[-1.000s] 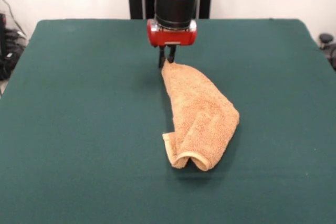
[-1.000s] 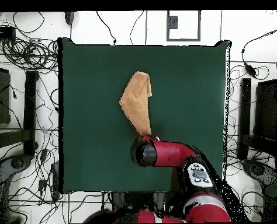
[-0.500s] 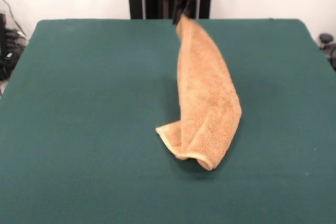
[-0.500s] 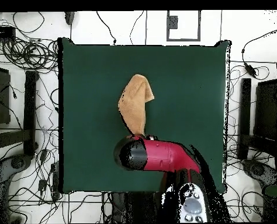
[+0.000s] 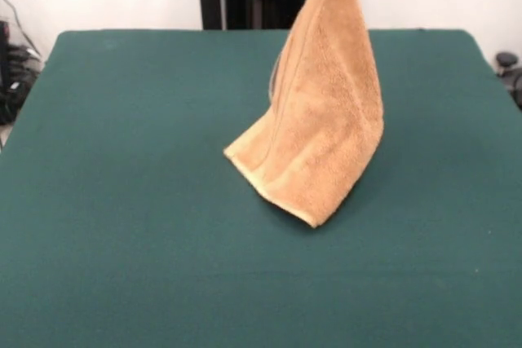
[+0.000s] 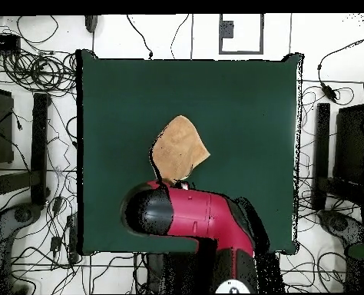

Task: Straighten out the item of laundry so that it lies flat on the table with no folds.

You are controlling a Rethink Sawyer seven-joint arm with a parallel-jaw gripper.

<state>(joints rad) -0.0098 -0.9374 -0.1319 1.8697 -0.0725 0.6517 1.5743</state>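
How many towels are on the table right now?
1. The towel hangs lifted over the middle of the table, only its lower edge near the surface.

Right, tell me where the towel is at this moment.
In the front view the towel hangs near the middle of the green table, a little right of centre, its top running out of frame. Overhead, it sits just beyond the red arm.

Towel (image 5: 322, 112): hangs from above, near the middle of the tabletop (image 5: 122, 201). Lower edge at or just above the tabletop. Overhead view: arm (image 6: 189, 219) just beside towel.
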